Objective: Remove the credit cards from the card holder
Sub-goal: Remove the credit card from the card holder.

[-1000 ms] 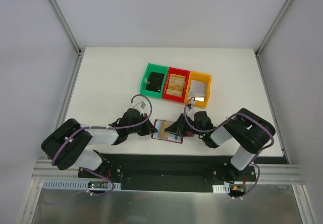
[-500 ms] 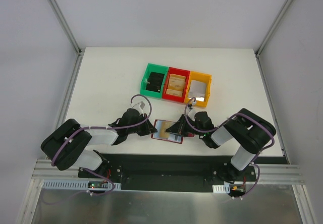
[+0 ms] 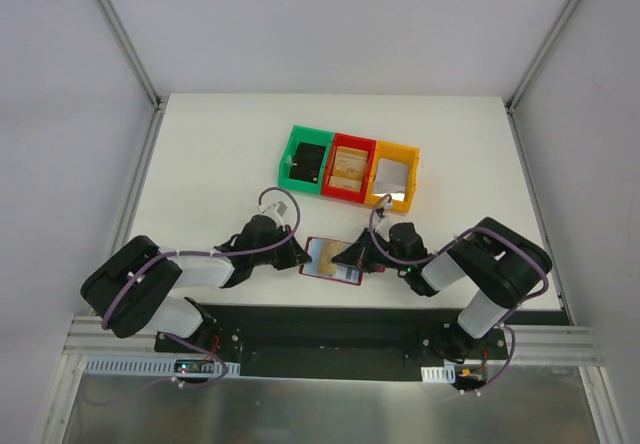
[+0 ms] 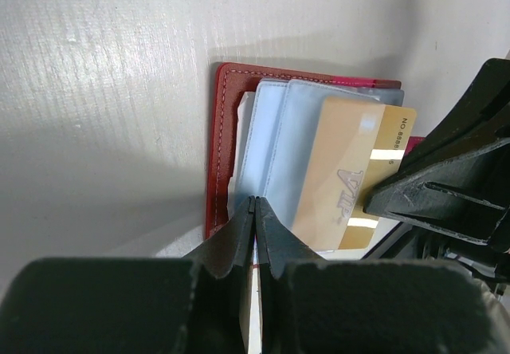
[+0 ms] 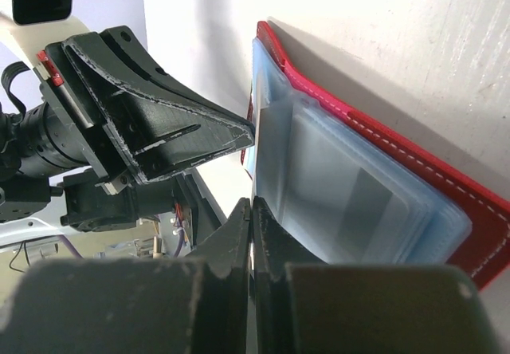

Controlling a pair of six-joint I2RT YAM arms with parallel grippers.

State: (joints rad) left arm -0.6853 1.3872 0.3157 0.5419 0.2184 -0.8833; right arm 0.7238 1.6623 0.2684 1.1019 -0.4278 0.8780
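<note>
The left gripper (image 4: 255,204), fingers pinched together on the left edge of the card holder (image 4: 225,131), pins it open, long axis left-right, near the tabletop's (image 3: 220,164) near edge, as the right gripper (image 5: 251,204) apparently clamps the rightward-jutting gold card (image 4: 347,163) marked "VIP" and "NO 8888".

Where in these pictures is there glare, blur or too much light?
Left wrist view: two glare stripes on the gold card, own jaws blurred. Right wrist view: table beside the card holder washed out white, jaws blurred. Top view: even light, sharp.
</note>
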